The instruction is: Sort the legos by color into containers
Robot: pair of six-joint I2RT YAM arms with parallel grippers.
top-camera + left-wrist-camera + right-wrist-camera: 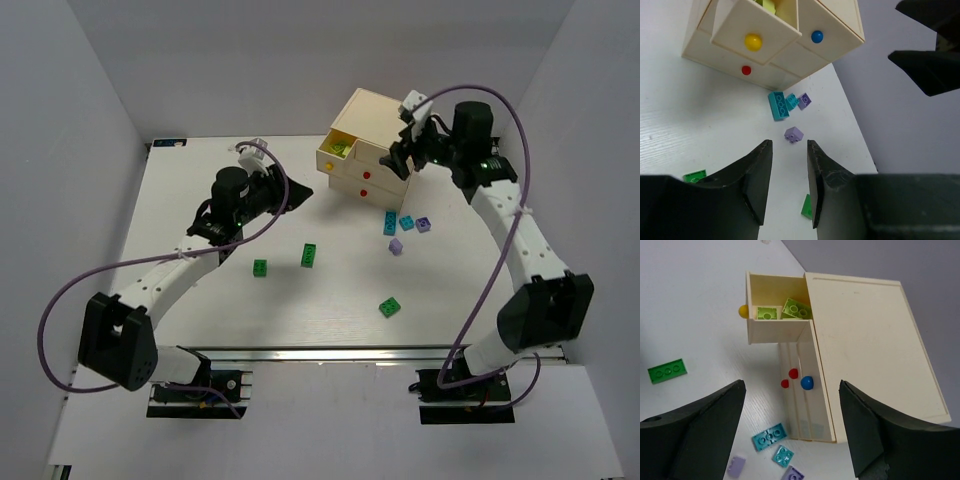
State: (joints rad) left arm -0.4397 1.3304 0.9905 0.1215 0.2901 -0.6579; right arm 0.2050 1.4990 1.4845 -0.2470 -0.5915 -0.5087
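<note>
The cream chest (372,118) stands at the back of the table, its yellow-knob drawer (338,148) pulled out with lime legos (767,313) inside. The blue-knob drawer (807,383) is closed. Three green legos (260,267) (310,256) (390,307) lie mid-table. Two teal legos (391,222) (407,223) and two lilac legos (424,224) (396,246) lie in front of the chest. My left gripper (788,146) is left of the chest, jaws a little apart and empty, a lilac lego (793,134) well below and to the right of its tips. My right gripper (791,385) hangs wide open above the chest's front, holding nothing.
Grey walls enclose the white table (200,300) on the left, back and right. The chest also has red knobs (793,373) low on its front. The right edge of the table (860,135) runs well to the right of the teal and lilac legos.
</note>
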